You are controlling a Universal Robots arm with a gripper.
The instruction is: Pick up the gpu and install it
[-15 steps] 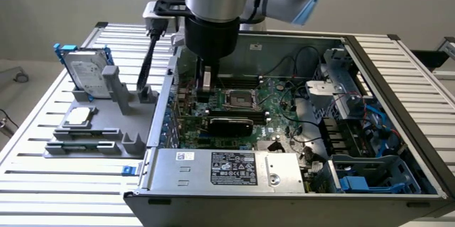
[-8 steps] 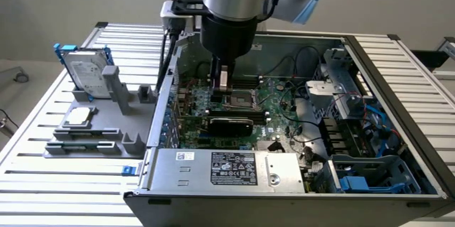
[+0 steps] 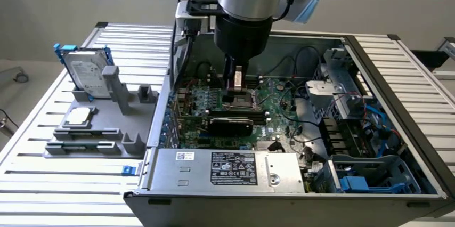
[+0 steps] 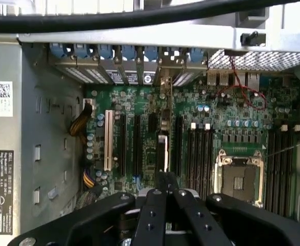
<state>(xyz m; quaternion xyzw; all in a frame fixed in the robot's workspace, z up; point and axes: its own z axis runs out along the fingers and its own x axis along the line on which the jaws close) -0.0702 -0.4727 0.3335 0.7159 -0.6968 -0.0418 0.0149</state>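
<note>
On the exterior view's left, outside the computer case (image 3: 284, 211), a grey parts holder (image 3: 85, 147) props the hard drive (image 3: 89, 78) upright in its blue frame and lays the processor chip (image 3: 78, 115) flat, so each part is easy to reach from above. Inside the case, just behind the power supply (image 3: 227, 171), the gpu (image 3: 229, 124) stands on edge across the motherboard (image 3: 277, 94). Its black cooler faces the power supply, and it looks seated in an expansion slot with its bracket end toward the case's rear wall. Above it, near the case's middle, the gripper (image 3: 235, 86) points straight down with its fingers clenched together. From the wrist view their tips sit over the card's near end, and I cannot tell whether they touch it.
</note>
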